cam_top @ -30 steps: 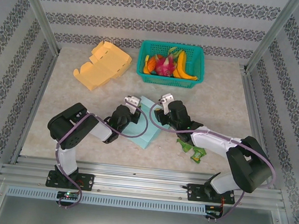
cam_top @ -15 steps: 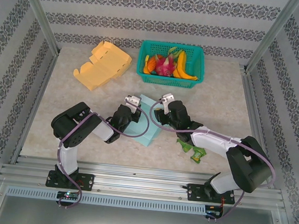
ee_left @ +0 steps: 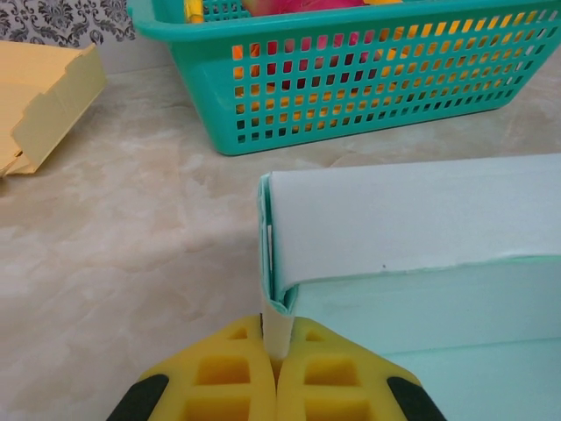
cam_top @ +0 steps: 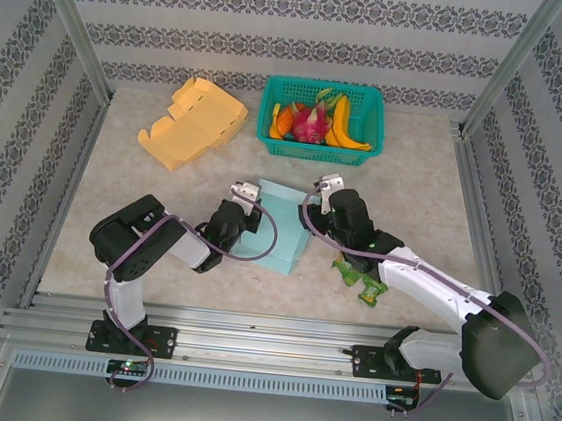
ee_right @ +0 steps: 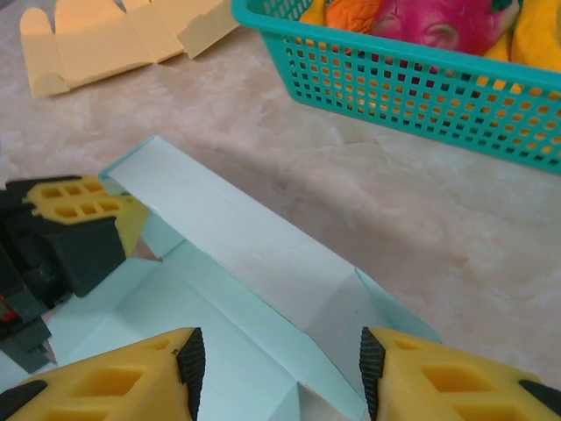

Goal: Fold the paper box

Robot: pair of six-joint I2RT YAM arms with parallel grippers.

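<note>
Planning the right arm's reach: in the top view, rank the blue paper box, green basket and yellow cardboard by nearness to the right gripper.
1. blue paper box, just left of the right gripper.
2. green basket, straight behind it.
3. yellow cardboard, far back-left.

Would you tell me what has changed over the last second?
The right gripper drew back rightward from the box, jaws open, its elbow swinging outward. The left gripper stays shut on the box's edge. The basket and yellow cardboard did not move.
</note>
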